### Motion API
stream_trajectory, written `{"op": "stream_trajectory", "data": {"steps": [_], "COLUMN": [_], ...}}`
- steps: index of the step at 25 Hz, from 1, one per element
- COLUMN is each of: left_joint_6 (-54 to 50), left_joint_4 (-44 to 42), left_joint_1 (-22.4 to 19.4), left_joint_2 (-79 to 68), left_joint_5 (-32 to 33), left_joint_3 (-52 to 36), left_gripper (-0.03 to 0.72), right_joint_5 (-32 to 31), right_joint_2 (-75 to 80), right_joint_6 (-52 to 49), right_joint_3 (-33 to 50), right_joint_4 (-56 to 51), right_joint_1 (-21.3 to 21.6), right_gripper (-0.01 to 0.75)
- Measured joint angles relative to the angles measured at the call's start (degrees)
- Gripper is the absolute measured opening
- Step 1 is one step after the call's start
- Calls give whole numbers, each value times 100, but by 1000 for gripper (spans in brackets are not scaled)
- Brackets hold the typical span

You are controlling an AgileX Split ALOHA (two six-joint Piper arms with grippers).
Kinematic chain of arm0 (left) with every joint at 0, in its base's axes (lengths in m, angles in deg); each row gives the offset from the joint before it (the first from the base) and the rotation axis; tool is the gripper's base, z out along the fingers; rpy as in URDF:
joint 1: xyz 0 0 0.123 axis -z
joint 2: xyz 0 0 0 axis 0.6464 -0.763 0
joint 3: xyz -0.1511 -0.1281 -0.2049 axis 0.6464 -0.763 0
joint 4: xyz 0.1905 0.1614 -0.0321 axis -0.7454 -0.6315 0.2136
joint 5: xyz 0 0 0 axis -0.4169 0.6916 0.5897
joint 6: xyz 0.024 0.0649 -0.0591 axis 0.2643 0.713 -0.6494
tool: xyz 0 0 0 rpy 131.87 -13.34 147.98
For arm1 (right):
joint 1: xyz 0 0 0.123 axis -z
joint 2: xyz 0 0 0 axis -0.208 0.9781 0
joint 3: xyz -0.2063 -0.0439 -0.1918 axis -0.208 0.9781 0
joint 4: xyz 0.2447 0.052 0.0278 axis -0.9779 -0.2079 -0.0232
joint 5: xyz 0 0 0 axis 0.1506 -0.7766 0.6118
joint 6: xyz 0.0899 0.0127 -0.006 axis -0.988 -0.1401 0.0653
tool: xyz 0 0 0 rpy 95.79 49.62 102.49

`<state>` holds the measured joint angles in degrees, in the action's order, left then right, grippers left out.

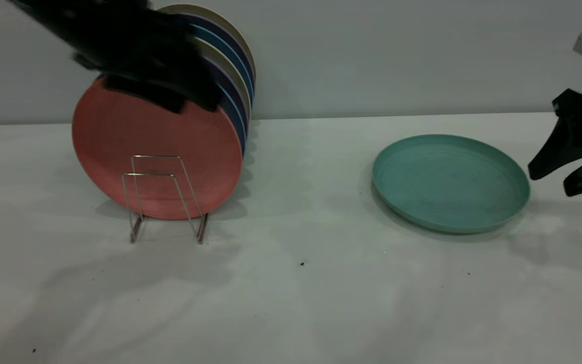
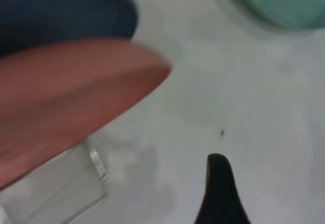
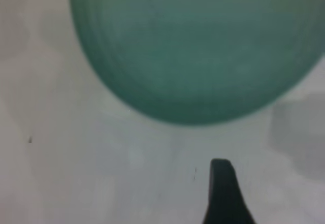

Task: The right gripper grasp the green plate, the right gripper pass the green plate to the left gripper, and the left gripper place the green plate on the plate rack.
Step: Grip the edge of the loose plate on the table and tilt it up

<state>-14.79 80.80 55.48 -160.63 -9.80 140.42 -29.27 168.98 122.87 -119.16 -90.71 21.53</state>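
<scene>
Exterior view: green plate (image 1: 450,182) lies flat on table (image 1: 291,283) | your right gripper (image 1: 553,177), jaws spread, empty, hangs just beside its right rim | left gripper (image 1: 190,103) far off over rack (image 1: 164,199), jaw state unclear.

right claw (image 1: 559,179) spread, low; left claw (image 1: 190,103) raised.

Looks like a lab test bench, not a kitchen: bare white table (image 1: 291,303) against a plain grey wall (image 1: 397,50), only a wire rack (image 1: 164,197) of plastic plates (image 1: 230,55), a green plate lying flat and two robot arms above it.
</scene>
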Motion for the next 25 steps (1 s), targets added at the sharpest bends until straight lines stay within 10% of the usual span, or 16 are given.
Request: {"op": "stream_trajectory", "data": {"steps": [17, 25], "left_joint_6": [5, 10], "left_joint_4": [250, 268], "left_joint_1": [345, 345], "left_joint_2": [-361, -361], "left_joint_5": [-145, -168], "left_joint_3": [133, 133], "left_gripper": [539, 539], "right_joint_5": [-305, -10], "right_joint_2": [2006, 2106], "right_joint_6": [384, 817], "right_joint_3": [-1433, -1483], "right_joint_4": [-1116, -1441], "right_joint_1": [33, 33], "right_gripper": [429, 29]}}
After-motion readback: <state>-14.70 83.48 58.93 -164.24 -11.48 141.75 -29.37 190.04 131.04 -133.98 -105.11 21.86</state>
